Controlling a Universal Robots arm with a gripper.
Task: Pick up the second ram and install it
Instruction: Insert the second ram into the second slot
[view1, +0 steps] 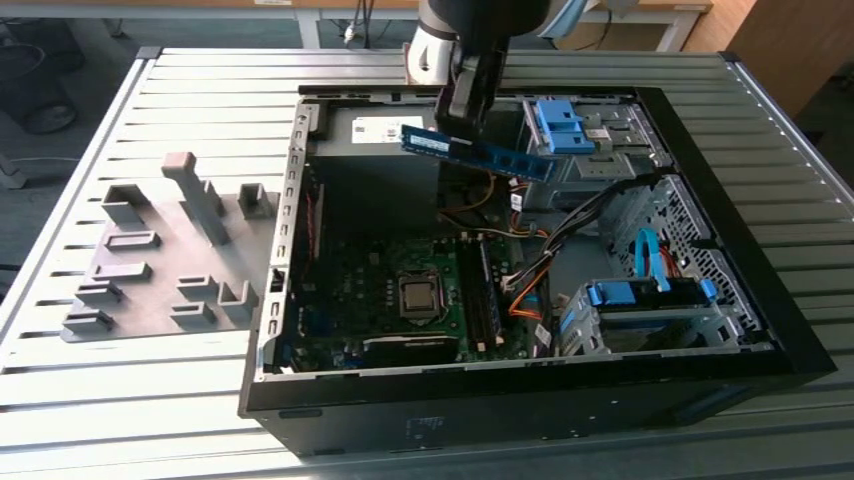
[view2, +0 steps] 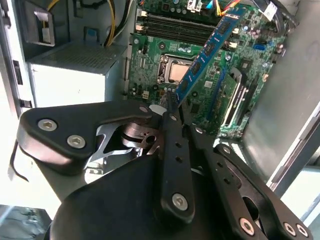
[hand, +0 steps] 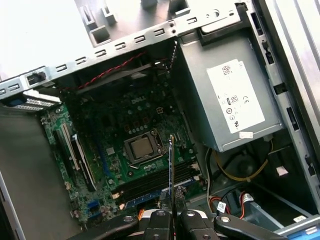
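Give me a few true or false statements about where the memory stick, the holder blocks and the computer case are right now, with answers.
1. The tool is shut on the second ram, holding it in the air over the open computer case. True.
2. The second ram is seated in a slot on the board. False: it hangs clear above the motherboard.
3. The grey holder blocks lie on the table, at the exterior view's left of the computer case. True.
4. A cooler covers the processor socket. False: the processor socket is bare, with the metal top of the chip showing.
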